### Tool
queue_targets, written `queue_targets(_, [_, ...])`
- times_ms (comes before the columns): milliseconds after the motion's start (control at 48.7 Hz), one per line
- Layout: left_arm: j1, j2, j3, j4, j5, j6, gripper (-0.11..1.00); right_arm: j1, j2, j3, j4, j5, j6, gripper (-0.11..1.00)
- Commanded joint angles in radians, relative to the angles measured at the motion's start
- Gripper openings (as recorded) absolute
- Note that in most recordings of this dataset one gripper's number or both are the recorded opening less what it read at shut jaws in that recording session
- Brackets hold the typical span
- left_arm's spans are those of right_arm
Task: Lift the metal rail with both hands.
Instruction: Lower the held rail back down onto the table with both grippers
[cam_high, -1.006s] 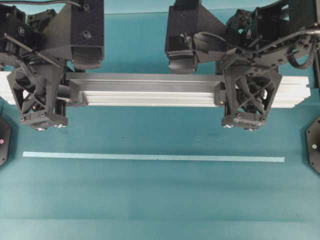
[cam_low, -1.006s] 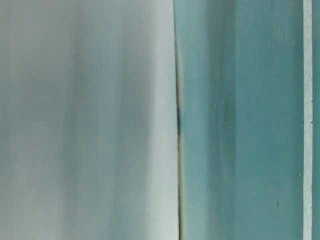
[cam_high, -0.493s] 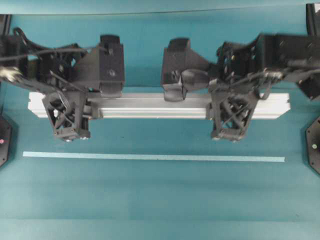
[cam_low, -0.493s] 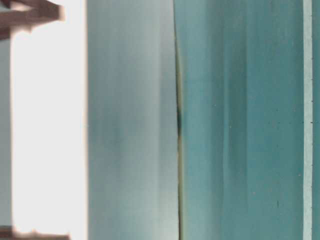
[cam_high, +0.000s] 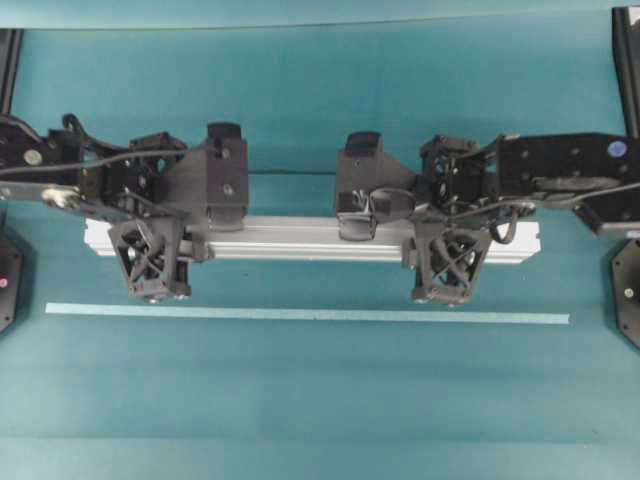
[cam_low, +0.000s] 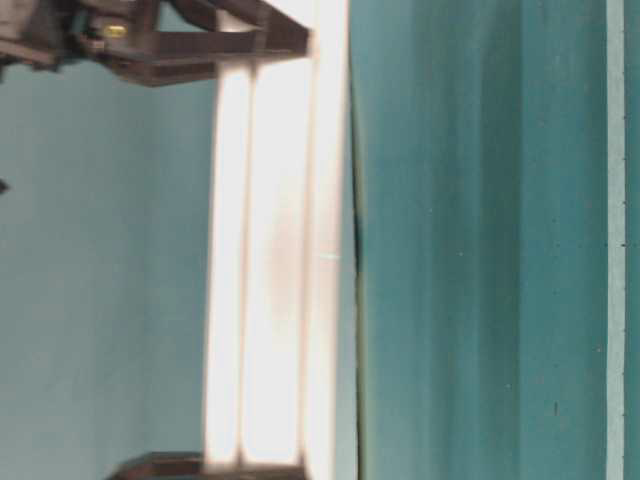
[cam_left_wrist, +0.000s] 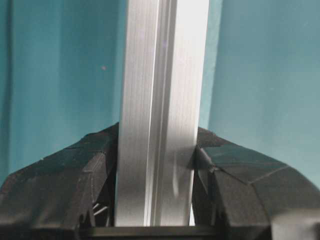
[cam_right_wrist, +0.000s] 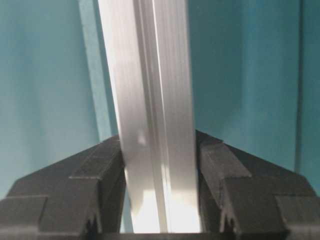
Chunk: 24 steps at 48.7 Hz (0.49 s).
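The metal rail (cam_high: 300, 238) is a long silver grooved bar lying left to right across the overhead view, just behind the tape strip. My left gripper (cam_high: 165, 240) is shut on it near its left end, and my right gripper (cam_high: 450, 240) is shut on it right of the middle. In the left wrist view the rail (cam_left_wrist: 160, 100) runs straight up between black fingers (cam_left_wrist: 75, 170) that press on both sides. The right wrist view shows the rail (cam_right_wrist: 150, 90) clamped in the same way. In the table-level view the rail (cam_low: 270, 300) is a bright bar well above the table surface.
A thin pale-green tape strip (cam_high: 300, 314) lies on the teal table in front of the rail, and it also shows in the table-level view (cam_low: 616, 240). Black arm bases stand at the left edge (cam_high: 5, 280) and the right edge (cam_high: 628, 290).
Both grippers and the rail look smaller from overhead than before, so they have sunk toward the table and come nearer the tape. The rail has come into the table-level view. Both grips are unchanged.
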<state>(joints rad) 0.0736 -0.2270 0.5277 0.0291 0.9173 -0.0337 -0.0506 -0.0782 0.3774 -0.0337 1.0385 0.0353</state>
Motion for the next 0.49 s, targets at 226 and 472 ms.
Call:
queue_targets(226, [0.002,0.043,0.092,0.002,-0.123,-0.011,0.36,0.005,0.034,0.057,-0.002,-0.066,0.009,0.39])
queue_targets(472, [0.002,0.081,0.143,0.002,-0.209,-0.015,0.36,0.028,0.069,0.114,0.008,-0.146,0.008,0.39])
